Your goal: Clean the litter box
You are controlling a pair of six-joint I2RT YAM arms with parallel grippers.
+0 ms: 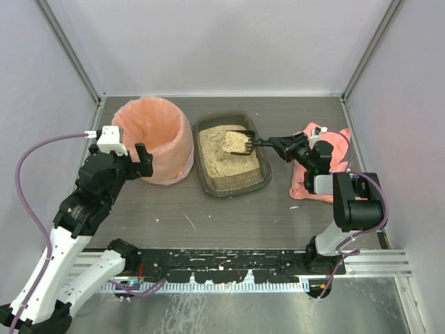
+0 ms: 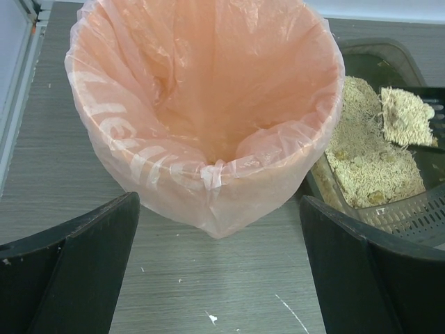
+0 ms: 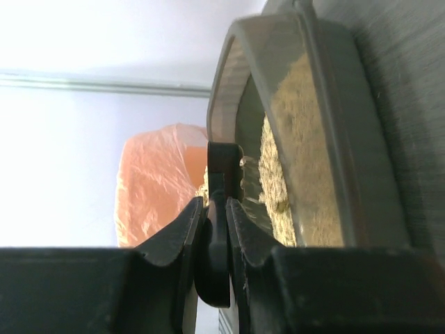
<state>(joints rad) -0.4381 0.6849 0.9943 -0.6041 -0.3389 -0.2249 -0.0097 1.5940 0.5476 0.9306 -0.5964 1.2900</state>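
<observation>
Right fingers (image 3: 174,240) clenched on the loaded scoop (image 1: 238,141), left fingers (image 2: 83,264) spread empty: keep it level clearing the litter box (image 1: 233,193) rim toward the bin (image 1: 174,156).

Olive-brown litter box (image 1: 233,188) holds beige litter (image 1: 217,158); the bin bag (image 1: 163,139) is peach-pink, the cloth (image 1: 303,186) pink.

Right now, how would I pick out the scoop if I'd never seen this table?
On the grey table, find the shallow olive-brown litter box between the peach-lined bin and the pink cloth. Inside its rim is a small black scoop heaped with beige granules, the only thing pinched by the right arm's fingers.
</observation>
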